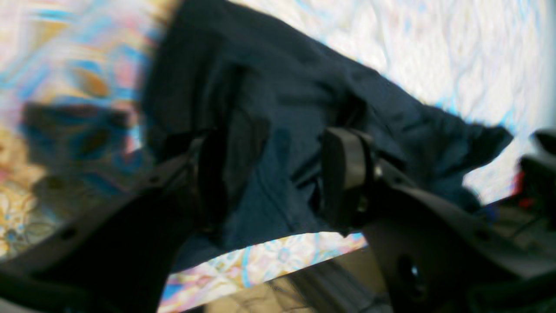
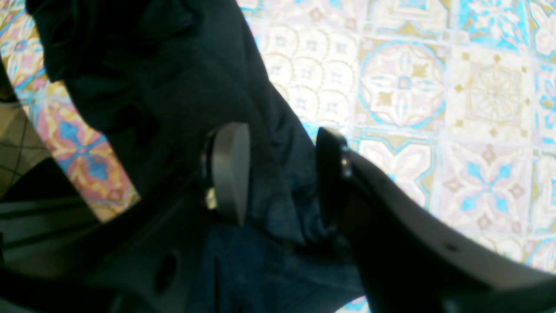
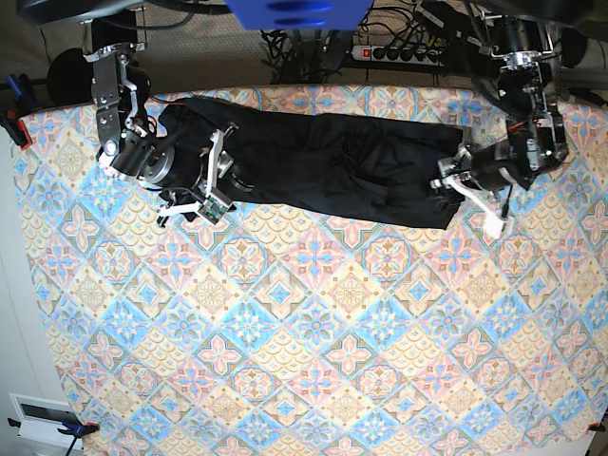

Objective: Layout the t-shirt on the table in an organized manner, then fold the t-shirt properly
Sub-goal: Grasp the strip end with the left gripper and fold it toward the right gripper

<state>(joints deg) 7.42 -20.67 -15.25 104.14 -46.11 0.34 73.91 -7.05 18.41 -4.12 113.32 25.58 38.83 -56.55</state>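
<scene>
The black t-shirt point(image 3: 323, 161) lies stretched in a long band across the far part of the table point(image 3: 313, 342). My right gripper point(image 3: 211, 179) is at the band's left end. Its jaws hold nothing between the pads point(image 2: 230, 174). My left gripper point(image 3: 454, 182) is at the band's right end. The gap between its fingers point(image 1: 347, 174) is empty, and the hem lies on the table point(image 1: 269, 261). The left wrist view is blurred.
The tiled cloth covers the whole table point(image 2: 434, 108). A power strip with cables point(image 3: 399, 52) lies behind the far edge. Clamps point(image 3: 14, 123) hold the cloth at the left edge. A white box point(image 3: 43, 418) sits on the floor at the near left.
</scene>
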